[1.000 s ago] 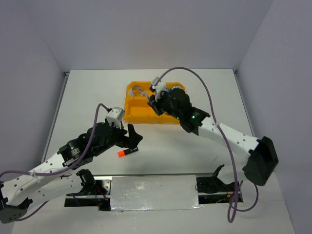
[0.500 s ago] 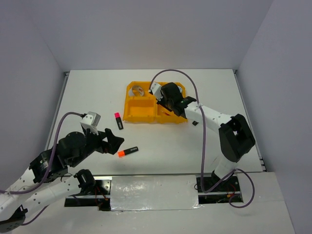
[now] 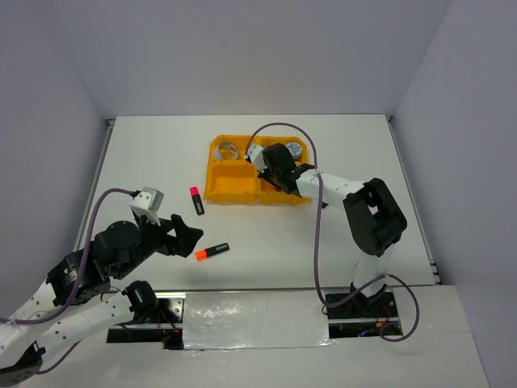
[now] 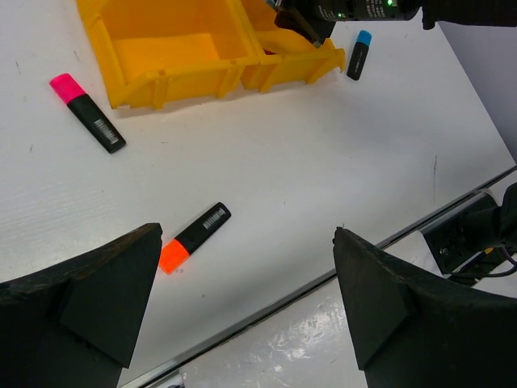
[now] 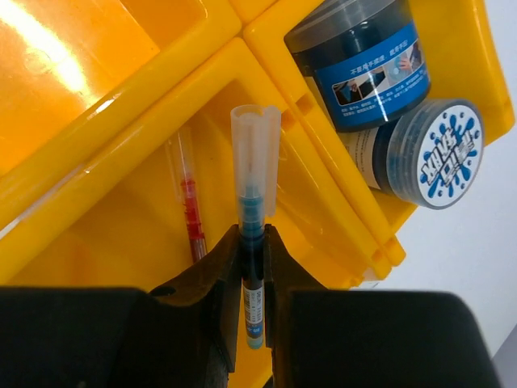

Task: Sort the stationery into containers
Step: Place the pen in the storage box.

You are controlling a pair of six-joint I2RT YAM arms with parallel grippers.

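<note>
The right pincer (image 5: 253, 271) is clenched on a blue pen (image 5: 254, 202) with a clear cap and holds it over the orange tray (image 5: 161, 89), above the compartment where a red pen (image 5: 191, 214) lies. Two jars sit in the adjoining compartment. The left pincer (image 4: 246, 242), spread wide and holding nothing, hangs over the table (image 4: 323, 162) near an orange-capped marker (image 4: 194, 237).

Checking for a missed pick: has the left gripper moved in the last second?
Yes. The left gripper has pulled back leftward, away from the orange tray; it now sits left of the orange-capped marker, which lies where it did.
</note>
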